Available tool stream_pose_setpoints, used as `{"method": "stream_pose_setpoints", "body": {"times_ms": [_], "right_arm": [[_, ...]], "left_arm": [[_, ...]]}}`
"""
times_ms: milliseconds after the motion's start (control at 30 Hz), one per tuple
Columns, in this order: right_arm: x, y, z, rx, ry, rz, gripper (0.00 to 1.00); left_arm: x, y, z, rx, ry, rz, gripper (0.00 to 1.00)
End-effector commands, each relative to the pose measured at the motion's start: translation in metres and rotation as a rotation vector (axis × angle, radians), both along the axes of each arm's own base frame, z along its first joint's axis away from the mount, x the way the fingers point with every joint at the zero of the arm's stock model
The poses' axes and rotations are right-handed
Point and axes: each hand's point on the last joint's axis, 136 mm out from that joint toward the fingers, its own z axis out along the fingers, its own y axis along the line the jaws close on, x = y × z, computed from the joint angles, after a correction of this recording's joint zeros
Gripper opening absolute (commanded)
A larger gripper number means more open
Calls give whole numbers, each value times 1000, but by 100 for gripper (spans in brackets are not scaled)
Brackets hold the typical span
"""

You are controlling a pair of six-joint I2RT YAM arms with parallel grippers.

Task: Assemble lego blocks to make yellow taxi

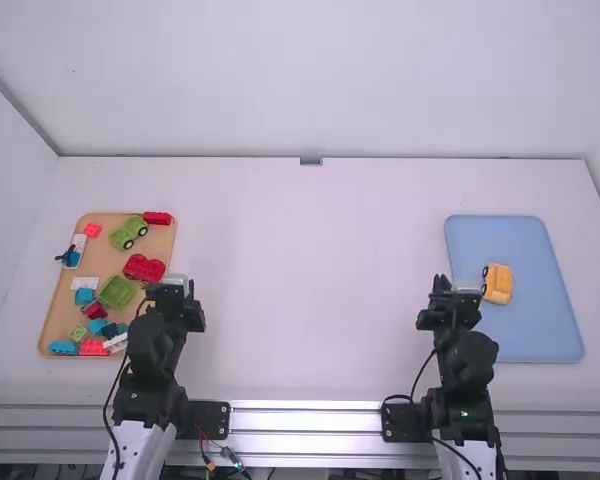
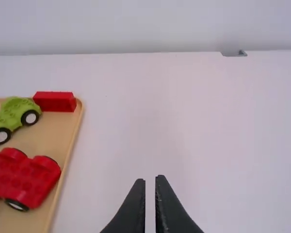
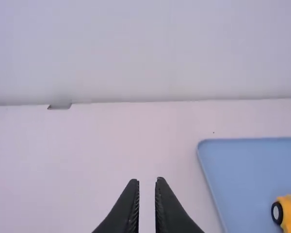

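1. Taxi (image 1: 497,283) sits on the tray (image 1: 530,335), seemingly built; best leave it undisturbed.
2. Left gripper (image 2: 150,178) and right gripper (image 3: 147,181) are empty, fingers slightly parted; park both.
3. If straightening it, grip its sides gently.
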Motion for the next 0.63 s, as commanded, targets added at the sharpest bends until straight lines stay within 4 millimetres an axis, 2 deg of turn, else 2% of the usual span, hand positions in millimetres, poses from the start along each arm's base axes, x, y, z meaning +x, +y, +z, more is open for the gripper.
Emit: {"method": "stream_pose_setpoints", "body": {"times_ms": [0,233,500,600], "right_arm": [[-1,0,-2,5,-8,-2,6],[-1,0,-2,5,-8,-2,0],[-1,0,-2,5,-8,-2,0],[-1,0,-2,5,-8,-2,0]], "left_arm": [[-1,1,0,2,-24,3,3],[-1,1,20,1,-111,3,0],[-3,1,39,1,-194,3,0],[-3,1,39,1,-194,3,0]]}}
